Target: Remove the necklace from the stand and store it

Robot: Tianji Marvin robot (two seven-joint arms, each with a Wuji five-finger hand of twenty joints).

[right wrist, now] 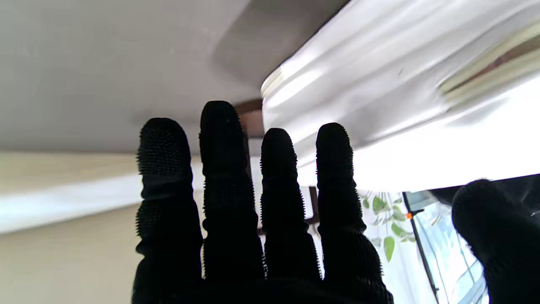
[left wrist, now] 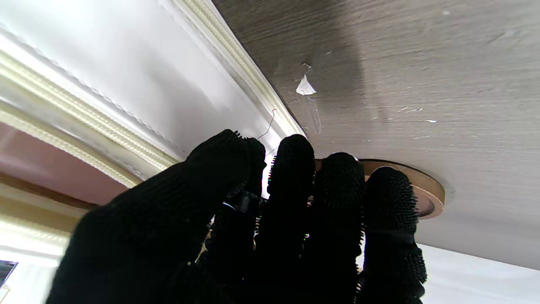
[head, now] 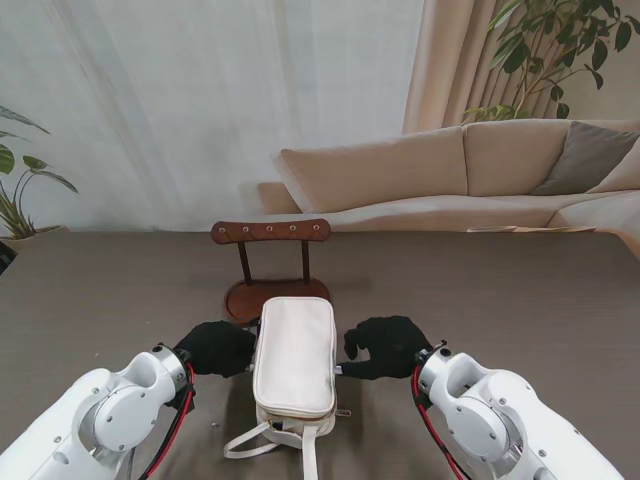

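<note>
Pouch (head: 295,355) lies between both hands, before stand (head: 271,262).

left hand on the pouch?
Cannot tell. In the stand view the left hand sits right at the pouch edge with no visible gap; the left wrist view doesn't show contact plainly either.

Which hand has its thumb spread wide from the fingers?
The right hand: its thumb stands far apart from four straight fingers. The left hand keeps its thumb close against its fingers.
</note>
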